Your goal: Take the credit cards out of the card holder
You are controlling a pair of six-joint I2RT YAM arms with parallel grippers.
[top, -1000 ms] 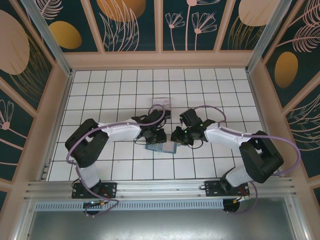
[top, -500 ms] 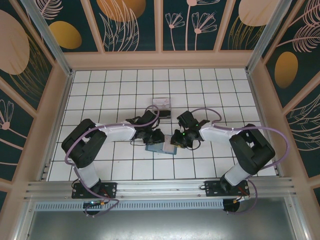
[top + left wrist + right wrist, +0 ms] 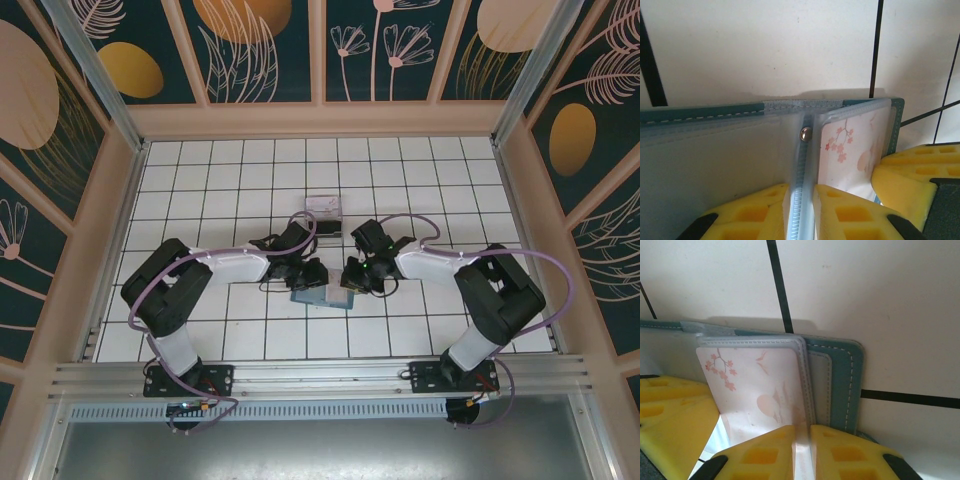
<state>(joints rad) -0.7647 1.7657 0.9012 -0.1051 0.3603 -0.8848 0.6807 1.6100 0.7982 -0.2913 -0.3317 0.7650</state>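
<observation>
Tiled bench [image 3: 200,180] | left fingers [image 3: 817,197] clamp card holder [image 3: 700,114] spine | right fingers [image 3: 790,437], nearer, pinch sleeved pink card [image 3: 755,385] edge

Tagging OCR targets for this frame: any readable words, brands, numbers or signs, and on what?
None readable.
pale card in the card holder: only a pink blossom branch and a round orange shape, no lettering.
clear box beyond the arms: too small to read.
</observation>
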